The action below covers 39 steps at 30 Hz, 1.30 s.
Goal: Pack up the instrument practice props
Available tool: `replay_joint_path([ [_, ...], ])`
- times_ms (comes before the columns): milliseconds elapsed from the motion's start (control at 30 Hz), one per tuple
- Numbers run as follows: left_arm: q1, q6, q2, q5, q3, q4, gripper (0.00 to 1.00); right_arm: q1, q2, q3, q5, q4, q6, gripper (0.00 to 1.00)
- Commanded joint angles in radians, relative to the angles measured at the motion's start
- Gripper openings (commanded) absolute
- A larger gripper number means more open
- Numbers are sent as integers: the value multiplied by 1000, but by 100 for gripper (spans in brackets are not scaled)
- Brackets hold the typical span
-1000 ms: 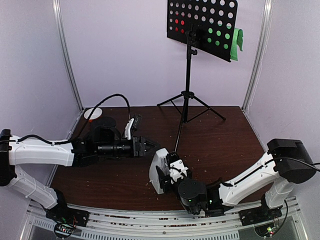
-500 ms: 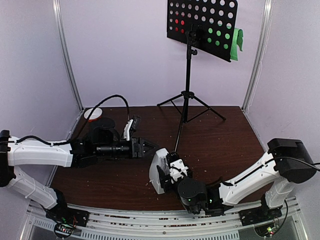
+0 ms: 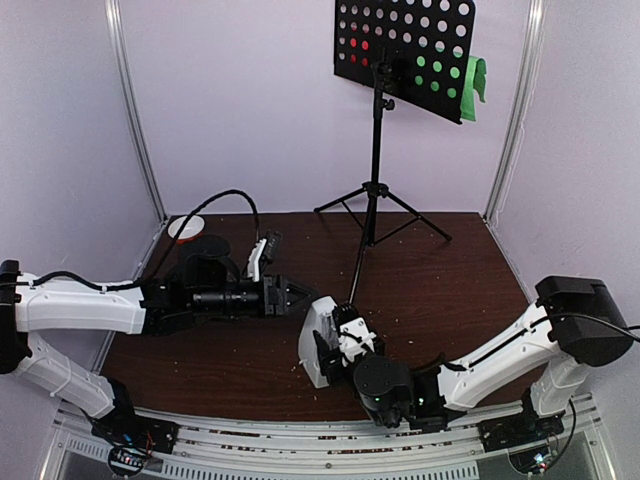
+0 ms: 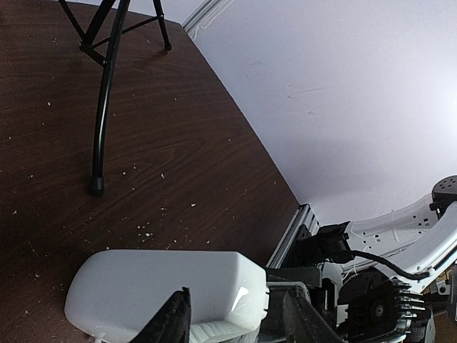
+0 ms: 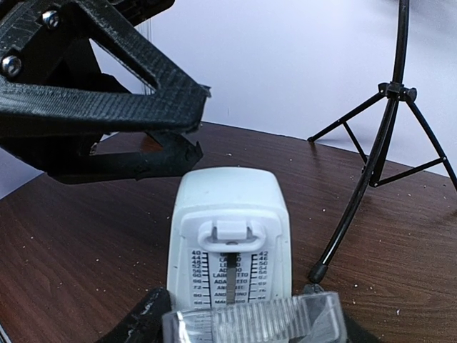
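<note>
The white pyramid metronome [image 3: 318, 342] stands at the front middle of the table; it also shows in the right wrist view [image 5: 228, 229] and the left wrist view [image 4: 157, 286]. My right gripper [image 3: 345, 345] is shut on its clear cover [image 5: 253, 321], held against the lower front of the metronome. My left gripper [image 3: 302, 295] is open, just left of and above the metronome's top, with the jaws apart. The black music stand [image 3: 405, 50] stands at the back, with red and green showing through its perforated desk.
An orange-and-white bowl [image 3: 185, 228] sits at the back left corner. The stand's tripod legs [image 3: 375, 215] spread over the back middle, one foot [image 4: 95, 187] near the metronome. Purple walls close in three sides. White crumbs dot the dark wood table [image 3: 450, 280].
</note>
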Motion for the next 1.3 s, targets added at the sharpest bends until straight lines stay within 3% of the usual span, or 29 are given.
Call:
replay_joint_path([
  [0,7,9,0,20,-3,38,47,-18,30,7,-25,-98,30,64],
  [933,7,1,-19,15,-29,48,47,-77,25,126,-116,-263,21,83],
  [1267,7,-5,-46,0,-49,51,47,-104,43,187,-160,-340,38,95],
])
